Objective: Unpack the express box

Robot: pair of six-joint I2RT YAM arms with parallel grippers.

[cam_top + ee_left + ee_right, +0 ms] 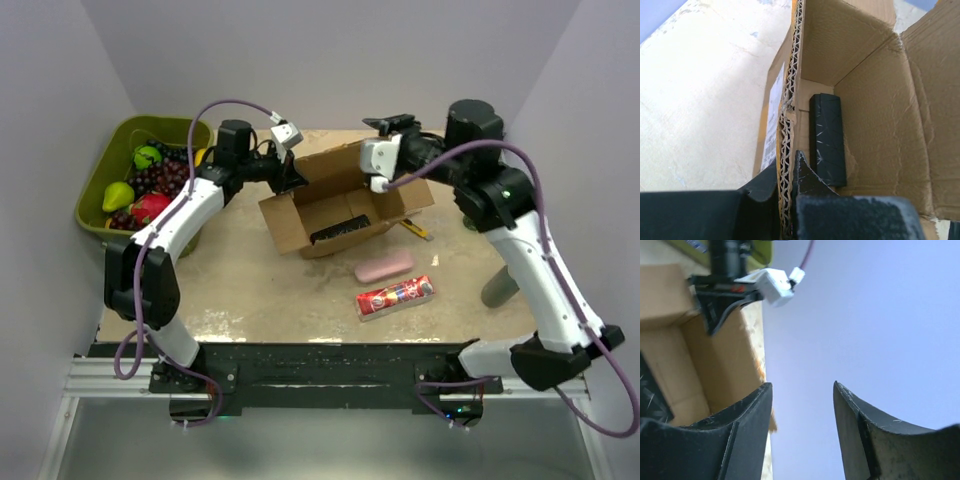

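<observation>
Left gripper (pixel 786 172): clamped on the corrugated top edge of one wall of the express box (pixel 330 195), with one finger outside that wall and one inside.

Right gripper (pixel 801 390): jaws apart with nothing between them, held above the box's far right flap and pointing across the opening.

Express box: stood on the table (pixel 250 290) with its flaps spread and its mouth open. A white label showed on the outside of the pinched wall.

Contents: one long black item (pixel 827 140) lay flat on the box floor, against the wall opposite the pinched one.

Already outside the box: a pink case (pixel 384 267) just in front of it, a red packet (pixel 396 297) in front of that, and a small yellow tool (pixel 415 230) beside its right front corner.

Step in hand, as judged: emptying the box, with one arm steadying the carton while the other was free to reach in.

Next move, as judged: lower the free jaws into the opening, align them across the narrow width of the black item, and avoid the flaps and the steadying fingers.

Surface: mottled beige tabletop, worn pale in patches.

Room: plain lilac walls (pixel 330 60) behind and to both sides of the box. A green bin (pixel 110 180) of fruit (pixel 150 185) sat to the box's left.
</observation>
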